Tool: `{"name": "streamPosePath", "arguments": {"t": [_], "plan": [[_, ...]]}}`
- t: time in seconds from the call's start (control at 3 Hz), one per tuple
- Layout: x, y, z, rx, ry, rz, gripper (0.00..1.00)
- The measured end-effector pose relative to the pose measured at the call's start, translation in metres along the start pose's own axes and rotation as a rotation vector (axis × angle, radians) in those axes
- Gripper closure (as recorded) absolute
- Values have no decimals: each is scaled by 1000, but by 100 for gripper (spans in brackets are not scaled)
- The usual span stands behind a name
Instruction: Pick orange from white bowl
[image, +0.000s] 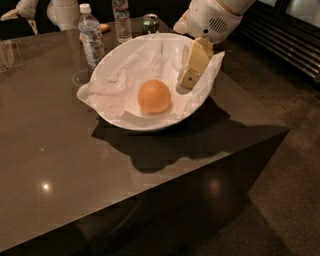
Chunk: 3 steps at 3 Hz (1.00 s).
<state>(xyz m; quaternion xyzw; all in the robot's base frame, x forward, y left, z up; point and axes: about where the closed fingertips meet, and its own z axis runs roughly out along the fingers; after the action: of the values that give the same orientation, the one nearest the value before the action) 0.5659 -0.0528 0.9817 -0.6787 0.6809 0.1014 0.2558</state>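
Observation:
The orange is a round matte fruit lying in the middle of the white bowl, a wide shallow bowl lined with crumpled white paper on the dark table. My gripper hangs from the white arm at the upper right, over the bowl's right inner side. It is just to the right of the orange and a little above it, not touching it.
Two clear water bottles stand behind the bowl at the left, with a small can beside them. Part of my other white arm is at the back left. The table's right edge and front edge are close to the bowl.

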Motion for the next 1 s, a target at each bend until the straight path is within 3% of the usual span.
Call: {"name": "streamPosePath", "arguments": {"t": [0.67, 1.0], "plan": [[-45, -19, 62, -126, -109, -59, 0], [-53, -22, 73, -147, -126, -70, 0]]}}
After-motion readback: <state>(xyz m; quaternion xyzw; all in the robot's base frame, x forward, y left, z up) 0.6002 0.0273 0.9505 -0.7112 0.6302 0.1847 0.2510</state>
